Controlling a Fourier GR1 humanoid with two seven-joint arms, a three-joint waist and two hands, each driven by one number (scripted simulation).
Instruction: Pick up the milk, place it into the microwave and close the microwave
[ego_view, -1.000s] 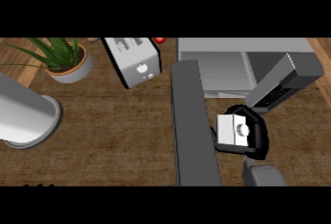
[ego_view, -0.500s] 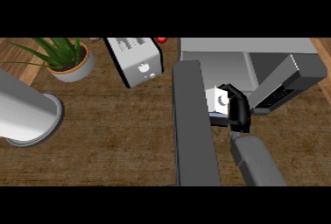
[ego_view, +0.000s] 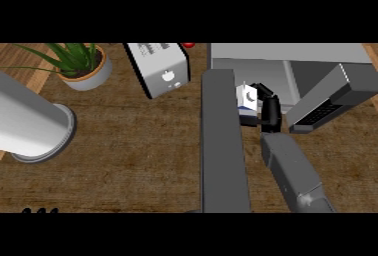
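Your right hand (ego_view: 267, 107) is curled round the milk (ego_view: 247, 99), fingers wrapped over the carton's far side, so most of what you see of it is the white and blue face on the hand's left. The carton looks upright in the grip, though from this steep angle that's hard to confirm. It's off the counter, at the mouth of the microwave (ego_view: 295, 53), with the open cavity straight ahead of the hand. Just left of the milk, almost touching it, runs the open door (ego_view: 220, 150), a long grey bar stretching back past your wrist alongside the forearm. That's the relation to watch: the way in is forward, not sideways, and the gap between door and carton is slim. My read is that you're mid-placement, so push ahead and set it down inside before letting go. The same hand is nearest the door for closing. Your left hand (ego_view: 35, 210) rests open, well off to the left at the lower edge.
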